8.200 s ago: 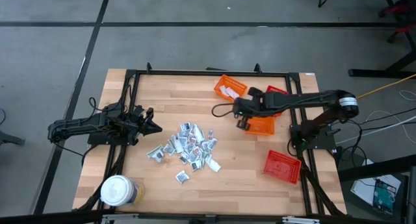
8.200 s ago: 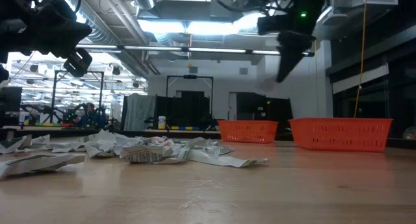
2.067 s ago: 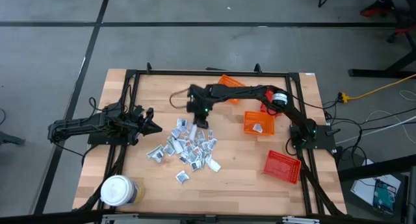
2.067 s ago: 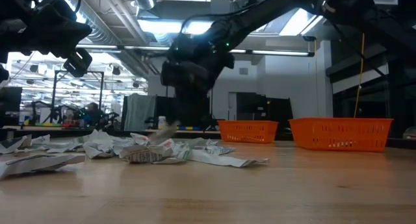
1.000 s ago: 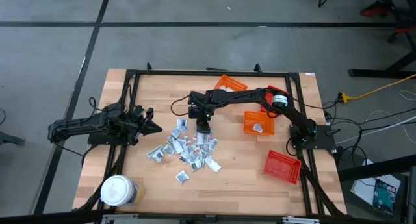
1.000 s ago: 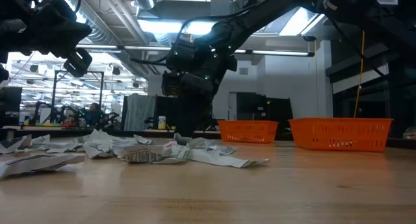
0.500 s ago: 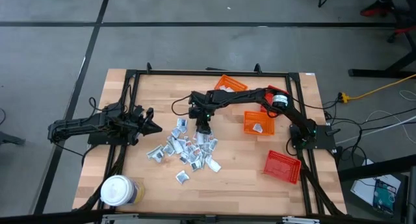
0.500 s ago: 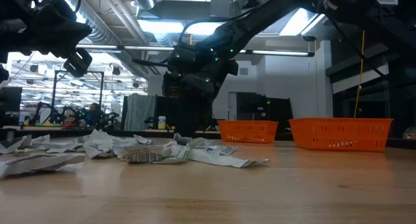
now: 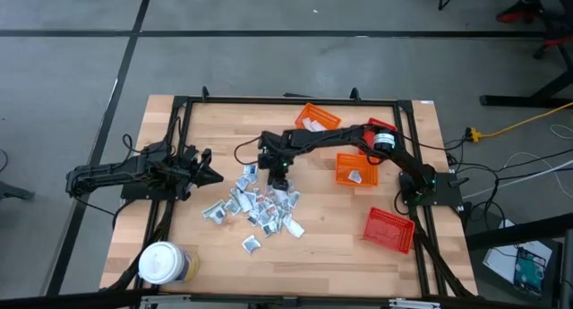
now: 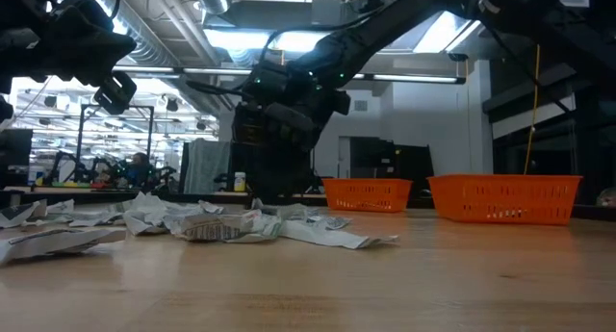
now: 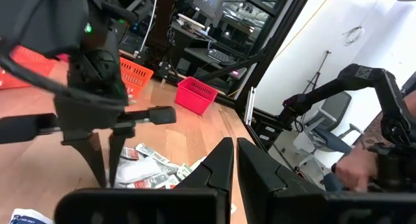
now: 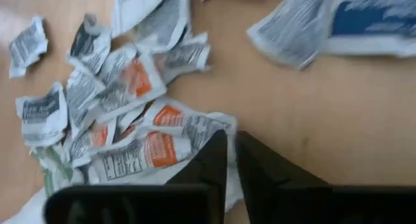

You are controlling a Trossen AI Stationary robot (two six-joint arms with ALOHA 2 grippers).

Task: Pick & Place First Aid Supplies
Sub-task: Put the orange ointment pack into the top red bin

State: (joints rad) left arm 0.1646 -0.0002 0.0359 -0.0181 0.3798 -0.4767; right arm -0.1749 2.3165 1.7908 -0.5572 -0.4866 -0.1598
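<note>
The right gripper (image 9: 280, 177) reaches down to the far edge of a heap of first aid sachets (image 9: 260, 204) at the middle of the wooden table (image 9: 358, 255), its two fingers (image 12: 214, 160) drawn nearly together; the wrist view shows them closing at the edge of a white sachet with orange print (image 12: 140, 154), though whether that packet is actually gripped cannot be told. The heap, roughly two dozen silvery-white packets, too overlapped for an exact count, spreads from just under the fingertips toward the near side of the table. Four mesh baskets lie beyond the gripper on its arm's side: an orange basket holding one sachet (image 9: 356, 169) closest, a second orange basket (image 9: 317, 119) by the far rail with a few packets in it, a red basket partly under the arm, and another red basket (image 9: 389, 229) well apart near the corner. One white-lidded jar (image 9: 161, 263) stands far from the gripper at the opposite near corner. The left gripper (image 9: 211, 175) waits with fingers shut, beside the pile.
</note>
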